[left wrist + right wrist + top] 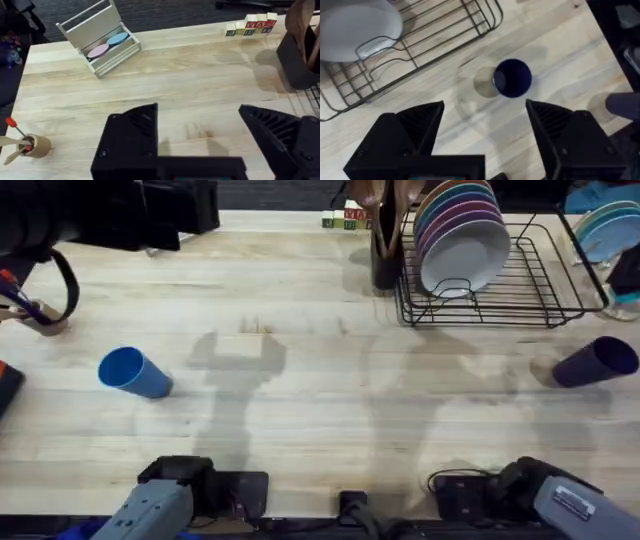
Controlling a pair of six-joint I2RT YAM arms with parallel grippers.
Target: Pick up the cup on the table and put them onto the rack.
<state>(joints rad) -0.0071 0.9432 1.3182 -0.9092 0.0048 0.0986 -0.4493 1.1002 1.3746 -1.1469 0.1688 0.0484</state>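
Note:
A bright blue cup (134, 372) stands on the left side of the table. A dark navy cup (597, 362) stands at the right, close to the front right corner of the black wire rack (500, 295). In the right wrist view my right gripper (487, 127) hangs open above the table, and the navy cup (512, 77) sits upright just beyond its fingertips, beside the rack (420, 50). My left gripper (205, 135) is open and empty, high over the back left of the table. The left arm shows large and dark at the overhead view's top left.
The rack holds a row of coloured plates (460, 230) and a dark utensil holder (385, 250). A tan holder with pens (40, 315) stands at the far left. A grey tiered tray (100, 40) and letter blocks (250, 26) sit along the back edge.

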